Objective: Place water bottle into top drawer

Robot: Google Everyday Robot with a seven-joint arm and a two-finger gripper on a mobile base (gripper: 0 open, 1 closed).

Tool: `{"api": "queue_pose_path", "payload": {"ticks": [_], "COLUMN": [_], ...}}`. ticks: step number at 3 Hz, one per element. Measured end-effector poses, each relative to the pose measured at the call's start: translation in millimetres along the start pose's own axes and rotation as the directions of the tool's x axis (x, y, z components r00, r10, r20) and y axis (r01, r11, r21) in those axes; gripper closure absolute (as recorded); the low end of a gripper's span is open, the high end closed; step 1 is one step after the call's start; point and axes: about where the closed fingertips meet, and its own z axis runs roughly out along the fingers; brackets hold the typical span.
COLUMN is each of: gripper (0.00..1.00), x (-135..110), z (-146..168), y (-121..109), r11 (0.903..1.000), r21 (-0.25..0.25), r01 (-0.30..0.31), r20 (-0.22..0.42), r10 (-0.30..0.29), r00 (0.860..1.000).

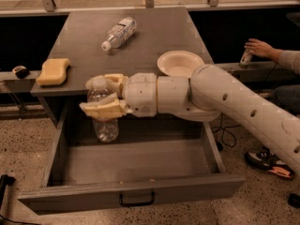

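Note:
My gripper (pixel 101 96) is shut on the water bottle (pixel 107 128), a clear ribbed bottle with a white cap, held upright. The cream fingers (pixel 100 110) wrap its upper half and hide the label band. The bottle hangs over the back left part of the open top drawer (pixel 84 197), its base still well above the drawer floor. The drawer is pulled out wide from the grey cabinet, with a small black handle (pixel 136 201) centred on its front panel. My arm reaches in from the right.
On the cabinet top (pixel 154 32) lie another bottle (pixel 119 32) with a wide white-and-blue label, a yellow sponge (pixel 53 71) at the left edge and a white bowl (pixel 179 63) at the right. A person's hand (pixel 257 47) holds a small bottle at far right.

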Motion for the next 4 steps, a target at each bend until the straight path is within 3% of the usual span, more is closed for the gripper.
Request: {"api": "queue_pose_path", "payload": {"ticks": [1,2,4], "gripper": [1.0,1.0,1.0], "x": [71.9,115.8,160.2], "z": [-12.2,-15.2,-3.3], "y": [6.6,10.7,12.9], "r11": [0.9944,0.9877,0.9901], "r21": [-0.009,-0.031,-0.072], "r01": [-0.105,-0.153,-0.121], "r20": [-0.091,-0.128,-0.114], "r10": [0.104,0.148,0.112], "r00": [0.99,0.981,0.987]}}
